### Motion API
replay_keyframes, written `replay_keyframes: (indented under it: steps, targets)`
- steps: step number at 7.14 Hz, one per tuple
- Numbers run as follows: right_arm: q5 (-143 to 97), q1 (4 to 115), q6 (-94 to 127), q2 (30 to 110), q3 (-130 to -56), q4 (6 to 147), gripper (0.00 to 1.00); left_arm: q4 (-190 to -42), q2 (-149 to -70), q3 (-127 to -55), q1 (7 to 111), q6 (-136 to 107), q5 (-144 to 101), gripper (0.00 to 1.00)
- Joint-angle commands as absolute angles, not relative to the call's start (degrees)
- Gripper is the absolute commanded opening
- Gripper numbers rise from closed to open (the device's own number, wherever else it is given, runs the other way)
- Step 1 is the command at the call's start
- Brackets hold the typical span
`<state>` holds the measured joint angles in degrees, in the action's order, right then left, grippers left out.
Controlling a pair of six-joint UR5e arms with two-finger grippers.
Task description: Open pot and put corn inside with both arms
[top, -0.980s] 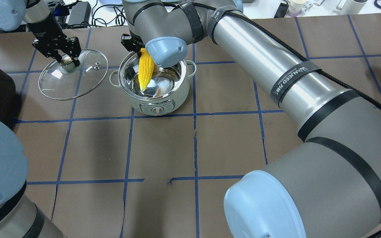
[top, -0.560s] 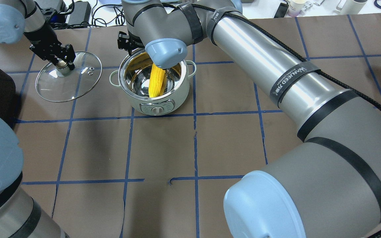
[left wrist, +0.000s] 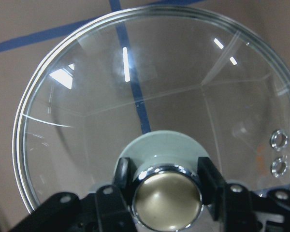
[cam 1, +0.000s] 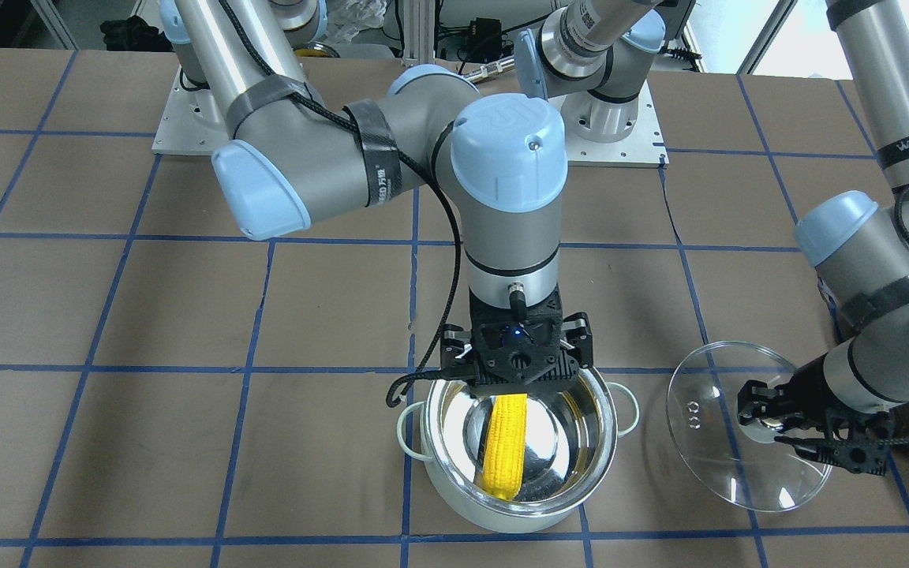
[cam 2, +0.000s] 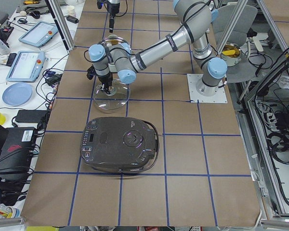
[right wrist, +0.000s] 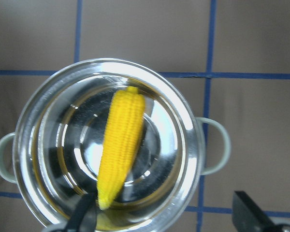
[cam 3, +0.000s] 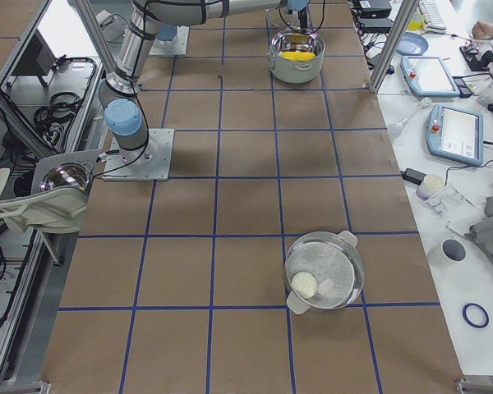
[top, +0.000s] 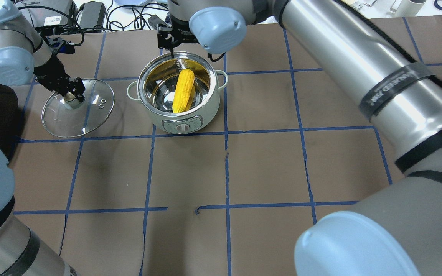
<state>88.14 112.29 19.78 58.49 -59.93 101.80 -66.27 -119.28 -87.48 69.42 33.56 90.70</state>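
Lying inside the pot (top: 205, 113), the corn (top: 183, 91) slants across the shiny bottom, with its blunt end near the far wall and its pointed tip toward the robot's side. Nothing grips it. The right claw (cam 1: 519, 379) hangs above the pot in a released state. In the right wrist view its 2 fingers (right wrist: 251, 215) stand wide apart at the lower edge, with the corn (right wrist: 121, 145) and the pot's rim (right wrist: 191, 140) in plain sight below them.

The pot stands uncovered on the brown worktop (top: 267, 168), with 1 loop handle on each side and a dial (top: 182, 128) on the wall facing the robot. Blue tape lines (top: 226, 168) mark the worktop into squares.

Just beside the pot, on the robot's left, sits the glass lid (top: 86, 119). The left claw (top: 70, 97) is clenched on its knob (left wrist: 166, 203), with 1 finger (left wrist: 123, 174) pressed to either side. The lid (cam 1: 738, 473) looks slightly tilted from the front. I cannot tell whether its rim touches the worktop.

A dark cooker (cam 2: 120, 144) stands further toward the robot's left end. A 2nd steel pot (cam 3: 324, 271), with no lid on it, stands well apart at the robot's right end.
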Motion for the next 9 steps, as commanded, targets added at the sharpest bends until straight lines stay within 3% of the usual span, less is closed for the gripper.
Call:
replay_keyframes:
  steps: [1,2,3,4,5,7,9]
  targets:
    - [88.24,104.8,10.76,66.67,-61.95,89.78,1.0,-62.16,-118.74,-92.88,68.29,34.63,90.79,0.02]
    - [88.24,100.76,6.11,70.71,-63.96,85.04,1.0,-62.23,-118.31,-94.03,68.29,34.45,90.97,0.03]
    - [88.33,98.2,4.41,75.54,-67.73,82.9,1.0,-62.14,-118.3,-93.78,68.29,34.45,90.97,0.24]
    - [89.37,98.17,1.0,79.68,-73.59,83.14,1.0,-62.49,-118.3,-93.78,68.29,34.54,90.71,0.85]
    - [90.95,97.65,-1.12,83.2,-78.7,85.41,1.0,-63.19,-118.21,-93.43,68.29,34.37,90.79,1.0]
    - [91.23,96.08,-3.15,83.85,-82.0,94.11,1.0,-68.94,-116.38,-90.03,69.42,33.32,90.88,1.0]
    - [91.05,94.48,-2.82,84.55,-82.35,93.25,1.0,-82.72,-114.01,-81.17,71.79,30.34,90.36,1.0]
